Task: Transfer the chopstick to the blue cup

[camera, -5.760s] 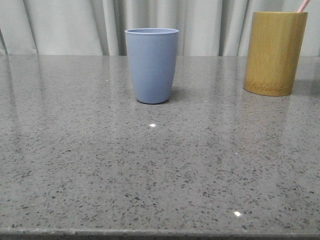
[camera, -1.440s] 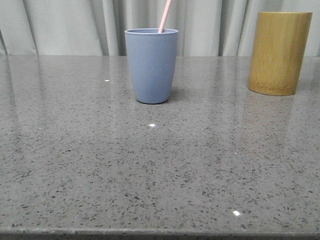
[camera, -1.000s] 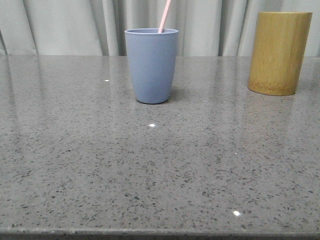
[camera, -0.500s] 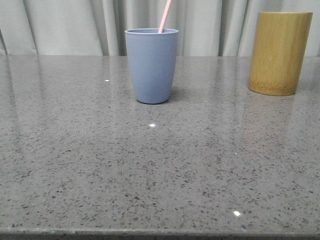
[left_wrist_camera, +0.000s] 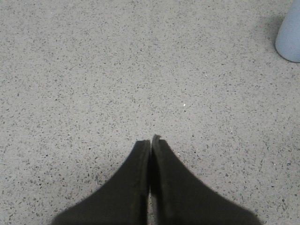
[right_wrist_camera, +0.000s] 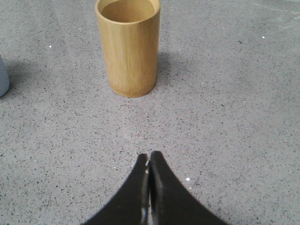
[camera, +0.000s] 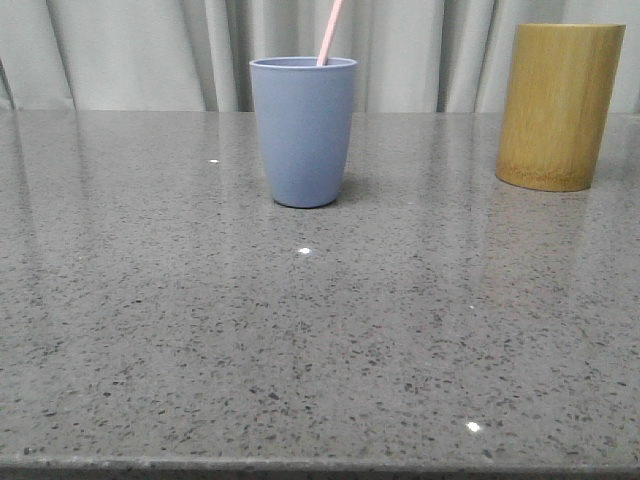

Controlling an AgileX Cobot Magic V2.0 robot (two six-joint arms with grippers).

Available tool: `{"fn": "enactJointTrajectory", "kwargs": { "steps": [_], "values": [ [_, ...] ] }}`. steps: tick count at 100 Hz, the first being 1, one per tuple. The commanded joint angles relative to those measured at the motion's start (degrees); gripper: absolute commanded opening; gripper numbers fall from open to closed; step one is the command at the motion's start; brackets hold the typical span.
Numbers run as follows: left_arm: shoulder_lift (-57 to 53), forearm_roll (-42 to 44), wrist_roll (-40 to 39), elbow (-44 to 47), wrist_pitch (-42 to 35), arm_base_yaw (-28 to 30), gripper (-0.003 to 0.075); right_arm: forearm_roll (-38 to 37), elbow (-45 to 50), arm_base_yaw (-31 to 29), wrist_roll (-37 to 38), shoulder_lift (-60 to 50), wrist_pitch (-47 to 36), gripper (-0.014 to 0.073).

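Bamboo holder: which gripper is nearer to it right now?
Right. The right gripper, jaws shut, faces the bamboo holder across a stretch of bare table. The left gripper sees only the blue cup at its view's edge.

Lighting's bright and even, looks like overhead sources. The table is glossy: tiny white glare dots at center and lower right of the front view, plus faint reflections. Soft shadow right of the blue cup. All views reasonably sharp; the wrist views show the speckle clearly, no obvious edge warping.
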Motion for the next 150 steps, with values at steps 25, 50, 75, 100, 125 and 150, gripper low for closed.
{"fn": "enactJointTrajectory", "kwargs": {
  "steps": [25, 50, 75, 100, 125, 150],
  "values": [
    [-0.2, -0.4, -0.6, -1.6, -3.6, 0.1, -0.0019, -0.8, -1.4, -0.4, 0.0, 0.0, -3.8, -0.0067],
    [-0.9, 2.3, -0.6, -1.5, -4.3, 0.1, -0.0019, -0.8, -1.4, -0.4, 0.0, 0.0, -3.8, -0.0067],
    [-8.8, 3.7, -0.6, 5.6, -23.6, 0.1, -0.0019, -0.8, -1.4, -0.4, 0.0, 0.0, -3.8, -0.0067],
    [-22.6, 3.7, -0.6, 22.4, -38.9, 5.7, -0.0019, -0.8, -1.4, -0.4, 0.0, 0.0, -3.8, -0.0067],
    [-34.8, 3.7, -0.6, 35.3, -40.0, 7.8, -0.0019, -0.8, -1.4, -0.4, 0.0, 0.0, -3.8, -0.0067],
    [-44.1, 3.7, -0.6, 41.0, -40.0, 7.8, -0.0019, -0.8, -1.4, -0.4, 0.0, 0.0, -3.8, -0.0067]
  ]
}}
